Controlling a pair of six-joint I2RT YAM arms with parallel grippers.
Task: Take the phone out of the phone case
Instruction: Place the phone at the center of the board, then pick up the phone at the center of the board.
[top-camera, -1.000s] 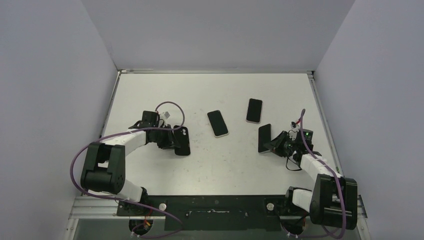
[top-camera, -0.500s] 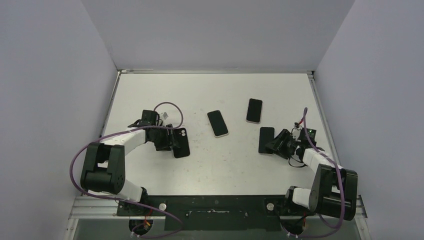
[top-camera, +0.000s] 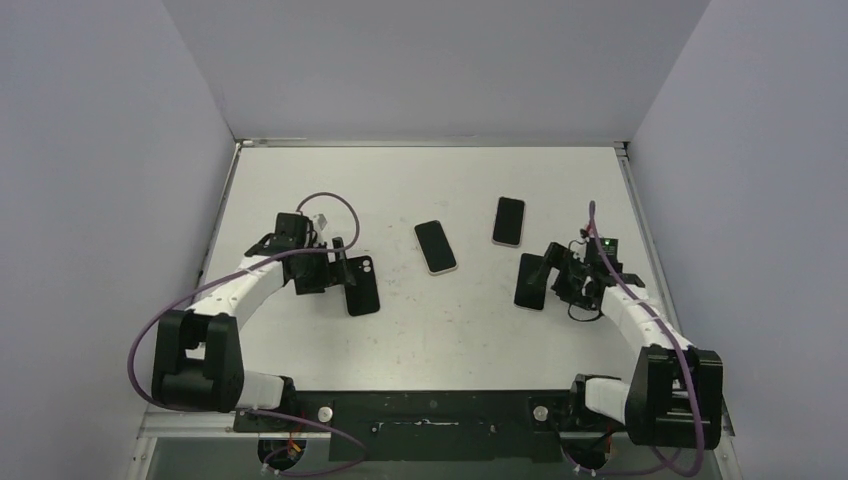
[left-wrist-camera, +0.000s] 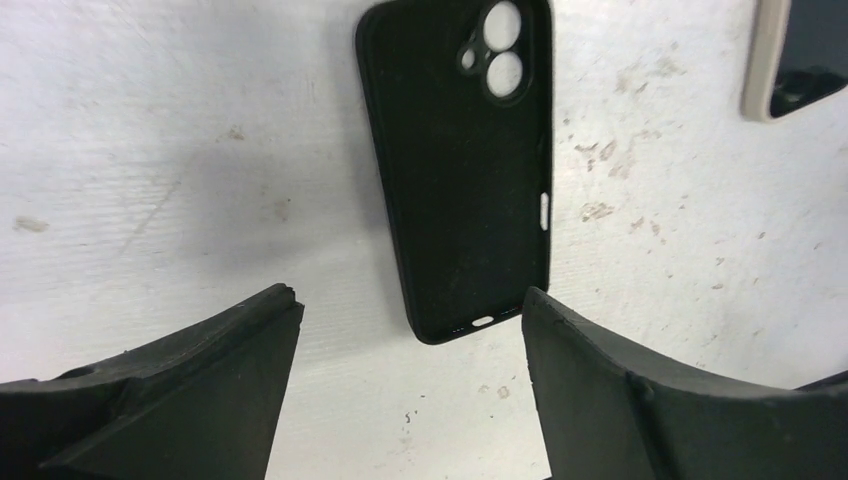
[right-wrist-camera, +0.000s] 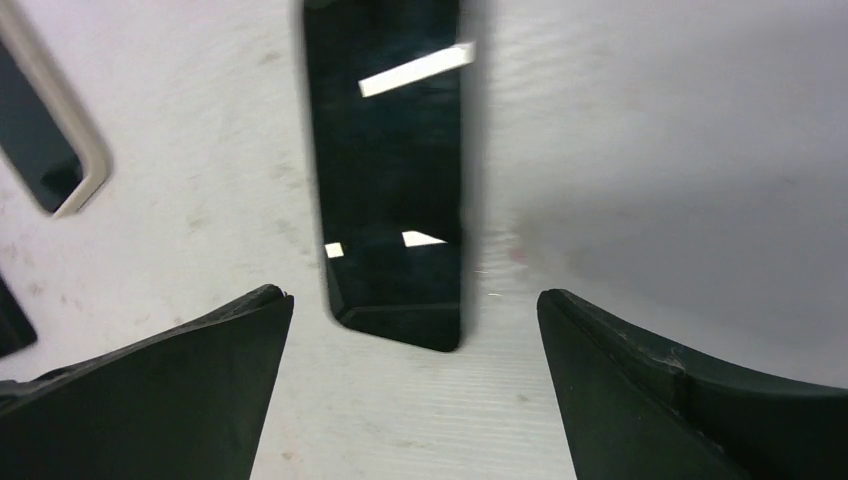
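Observation:
The black phone case (top-camera: 362, 283) lies empty on the table, inside up, with its camera cutout at the far end (left-wrist-camera: 460, 160). My left gripper (top-camera: 338, 272) stands open just left of it, and in the left wrist view the case's near end lies between the spread fingertips (left-wrist-camera: 410, 300), untouched. The black phone (top-camera: 531, 281) lies flat, screen up, at the right (right-wrist-camera: 390, 170). My right gripper (top-camera: 553, 277) is open just right of it, its fingertips (right-wrist-camera: 415, 297) apart on either side of the phone's near end.
Two more phones in pale cases lie mid-table: one (top-camera: 435, 246) between the arms, one (top-camera: 508, 221) farther back. The pale-cased edge of one shows in the left wrist view (left-wrist-camera: 795, 55) and also in the right wrist view (right-wrist-camera: 45, 130). Walls enclose the table.
Both grippers have opened. The left let go of the case and the right let go of the phone, which now lies flat. Both wrists have drawn back slightly.

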